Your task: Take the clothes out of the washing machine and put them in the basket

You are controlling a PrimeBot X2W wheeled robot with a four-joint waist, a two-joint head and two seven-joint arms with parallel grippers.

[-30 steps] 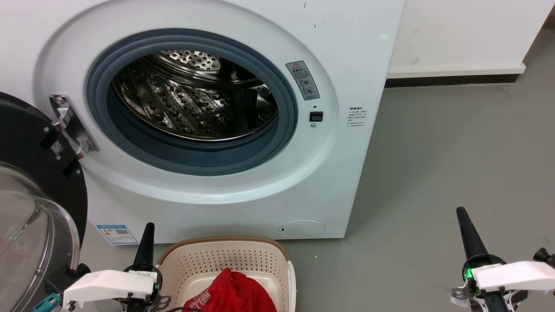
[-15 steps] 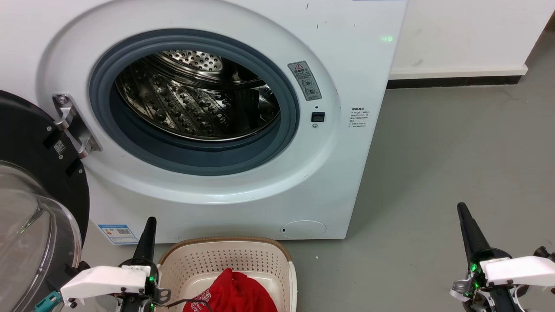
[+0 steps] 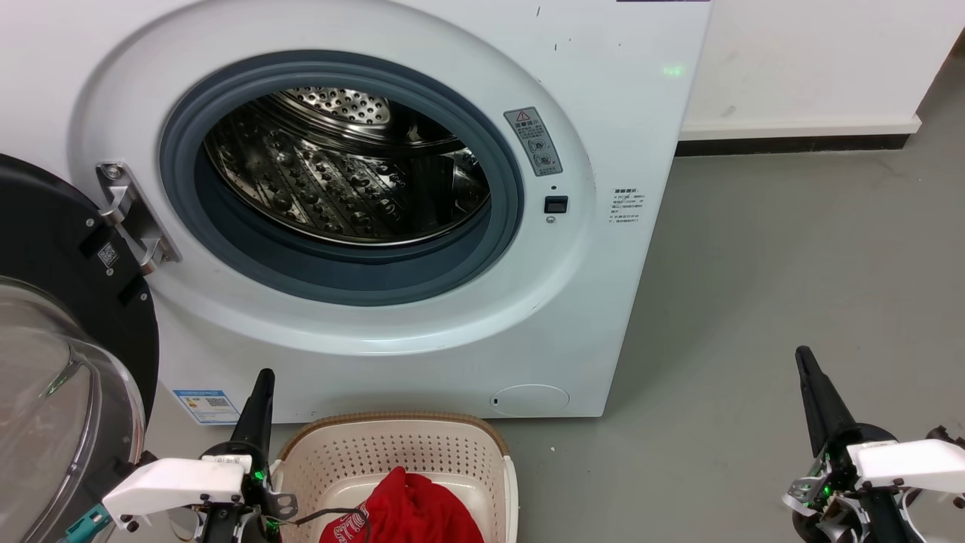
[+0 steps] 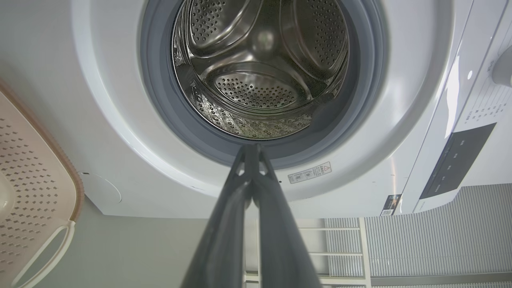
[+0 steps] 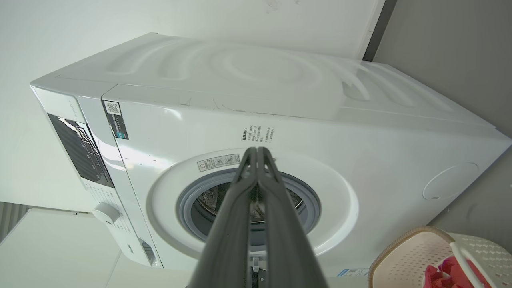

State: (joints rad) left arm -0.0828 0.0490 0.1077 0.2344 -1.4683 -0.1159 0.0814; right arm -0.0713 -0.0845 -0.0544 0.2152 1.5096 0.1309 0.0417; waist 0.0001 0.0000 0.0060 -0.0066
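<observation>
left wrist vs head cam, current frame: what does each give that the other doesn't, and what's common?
Left wrist adds: the control panel and a straight-on look down the drum to its back wall. Head adds: the red clothes lying in the basket, the open door and the right gripper. Shared: washing machine, empty drum, basket, and left gripper with fingers together.
</observation>
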